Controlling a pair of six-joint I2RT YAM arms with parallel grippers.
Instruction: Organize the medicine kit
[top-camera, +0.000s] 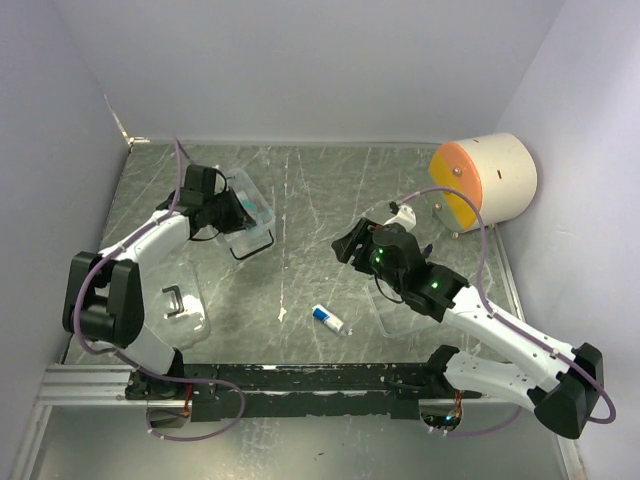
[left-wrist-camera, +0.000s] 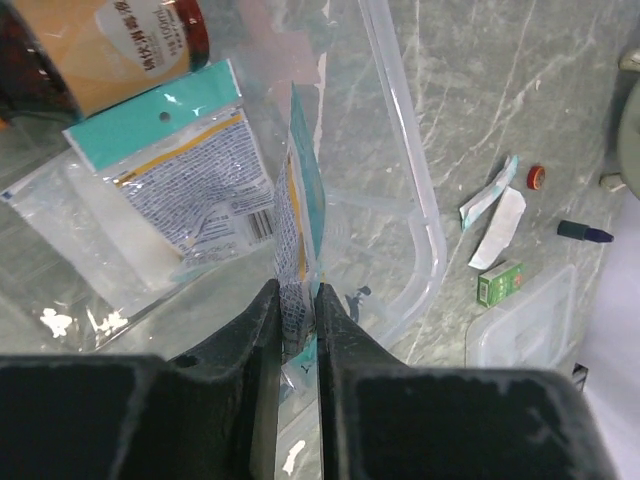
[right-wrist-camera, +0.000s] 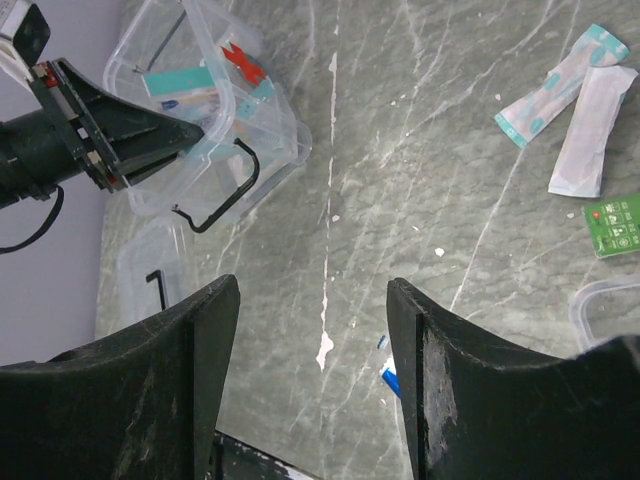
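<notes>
Partly done: the left pincer (left-wrist-camera: 297, 300) is clenched on a teal-edged packet (left-wrist-camera: 300, 215), standing on edge in the clear box (left-wrist-camera: 425, 215) beneath it beside another packet (left-wrist-camera: 170, 185), while the right pincer (right-wrist-camera: 312, 290) gapes empty, with two sachets (right-wrist-camera: 560, 85) and a green carton (right-wrist-camera: 615, 222) beyond its right finger left to pack.

The top view looks steeply down from above and behind, taking in the whole table (top-camera: 330, 190). The left wrist camera sits close behind the left claw (left-wrist-camera: 297, 295), looking into the clear box (left-wrist-camera: 416, 165). The right wrist camera hangs higher behind the right claw (right-wrist-camera: 310, 290), facing across the table; all three views share the box and left claw
</notes>
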